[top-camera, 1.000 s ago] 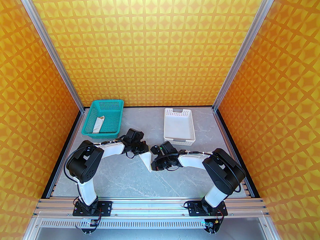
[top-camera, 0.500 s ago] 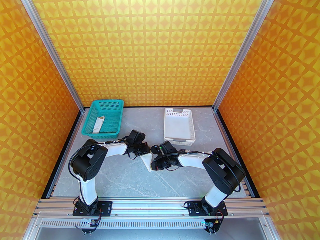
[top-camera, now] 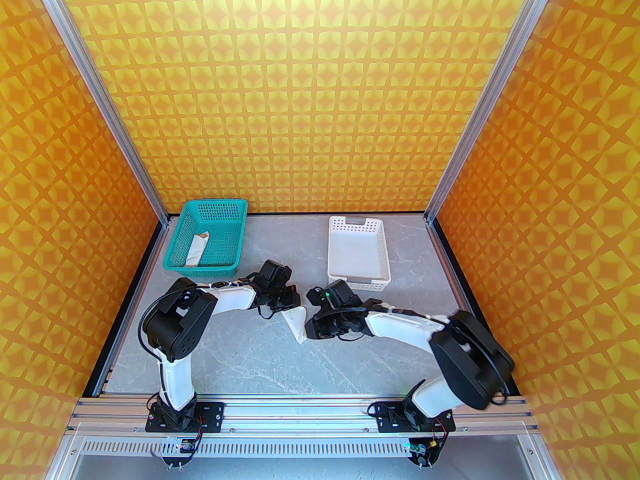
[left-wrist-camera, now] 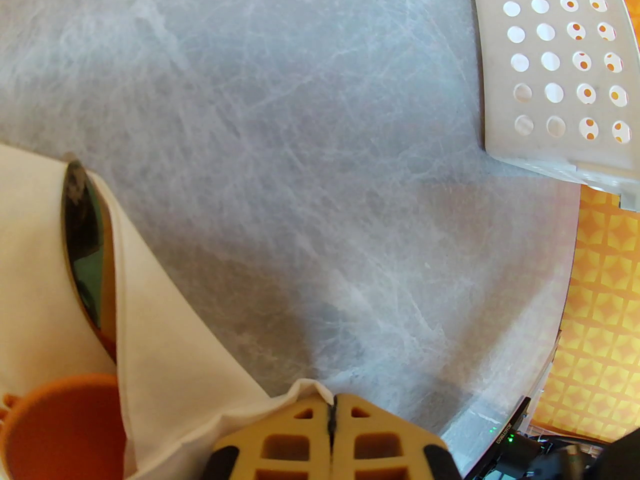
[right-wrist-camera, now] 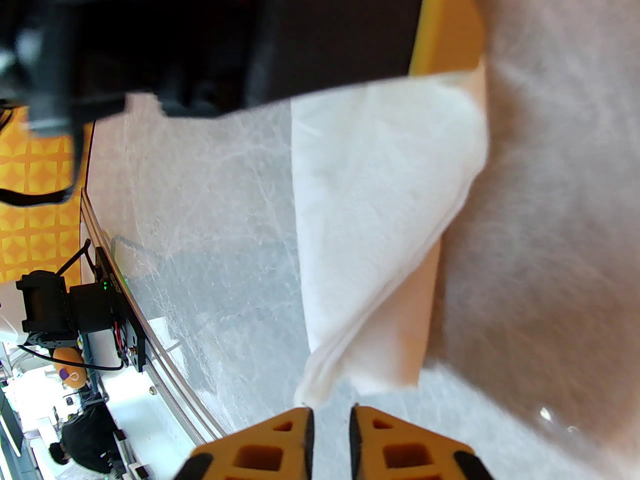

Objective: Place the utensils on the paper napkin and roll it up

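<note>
The paper napkin (top-camera: 296, 324) lies folded into a long wedge at mid-table between my two grippers. My left gripper (top-camera: 288, 308) is at its far end, and in the left wrist view the left gripper (left-wrist-camera: 332, 410) is shut with the napkin's (left-wrist-camera: 165, 348) edge pinched at its tips. The utensils are wrapped inside. A dark glossy piece (left-wrist-camera: 82, 248) and an orange rounded piece (left-wrist-camera: 65, 428) poke out of the fold. My right gripper (top-camera: 310, 326) is at the near end. In the right wrist view the right gripper (right-wrist-camera: 330, 420) has a narrow empty gap just short of the napkin's (right-wrist-camera: 380, 208) tip.
A teal basket (top-camera: 220, 218) at the back left holds a white paper tube (top-camera: 196, 250). A white perforated basket (top-camera: 384, 255) stands at the back right, its corner (left-wrist-camera: 550, 68) close to my right gripper. Patterned walls close in three sides.
My right gripper's jaws have parted a little and let go of the napkin's near tip. The right arm's elbow has swung out to the right. The left gripper has shifted slightly right.
</note>
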Controlling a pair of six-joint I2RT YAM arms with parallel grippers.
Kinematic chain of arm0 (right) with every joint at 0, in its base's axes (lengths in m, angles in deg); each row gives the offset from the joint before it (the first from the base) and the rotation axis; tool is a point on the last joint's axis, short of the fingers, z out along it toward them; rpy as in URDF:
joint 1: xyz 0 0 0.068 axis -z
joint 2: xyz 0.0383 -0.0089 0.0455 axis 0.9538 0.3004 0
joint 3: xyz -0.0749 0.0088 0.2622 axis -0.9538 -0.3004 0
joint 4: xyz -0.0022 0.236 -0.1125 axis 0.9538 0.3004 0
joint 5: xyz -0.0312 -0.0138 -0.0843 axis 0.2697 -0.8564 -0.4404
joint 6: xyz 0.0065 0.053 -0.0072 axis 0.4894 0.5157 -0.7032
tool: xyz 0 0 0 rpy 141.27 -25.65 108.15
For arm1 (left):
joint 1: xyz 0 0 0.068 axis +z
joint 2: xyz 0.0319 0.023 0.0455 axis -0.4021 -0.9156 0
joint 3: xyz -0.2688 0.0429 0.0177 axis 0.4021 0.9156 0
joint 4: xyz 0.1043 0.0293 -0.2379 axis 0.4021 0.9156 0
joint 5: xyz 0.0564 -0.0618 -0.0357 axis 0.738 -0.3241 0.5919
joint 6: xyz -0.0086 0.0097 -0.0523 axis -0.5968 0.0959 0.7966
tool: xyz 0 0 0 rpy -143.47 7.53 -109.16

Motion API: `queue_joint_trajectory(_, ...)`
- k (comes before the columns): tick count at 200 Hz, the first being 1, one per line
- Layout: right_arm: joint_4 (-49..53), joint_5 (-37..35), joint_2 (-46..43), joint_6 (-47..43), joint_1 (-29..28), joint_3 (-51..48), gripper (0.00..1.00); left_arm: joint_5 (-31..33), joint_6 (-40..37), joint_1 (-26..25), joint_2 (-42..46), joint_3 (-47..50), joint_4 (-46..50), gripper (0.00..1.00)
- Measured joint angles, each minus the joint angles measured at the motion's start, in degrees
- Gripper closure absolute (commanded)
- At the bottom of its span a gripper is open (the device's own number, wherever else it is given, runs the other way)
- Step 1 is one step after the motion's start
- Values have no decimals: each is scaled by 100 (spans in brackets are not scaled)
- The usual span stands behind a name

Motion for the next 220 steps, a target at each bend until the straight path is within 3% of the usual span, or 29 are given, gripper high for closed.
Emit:
queue_joint_trajectory(73,330,-297,284,-177,-310,341,46,22,-37,-4,0,-11,2,100)
queue_joint_trajectory(170,321,-654,876,-251,-369,516,46,46,-39,-7,-13,-37,24,100)
queue_joint_trajectory(220,304,-577,852,-212,-369,520,35,68,-57,-33,-26,-66,48,100)
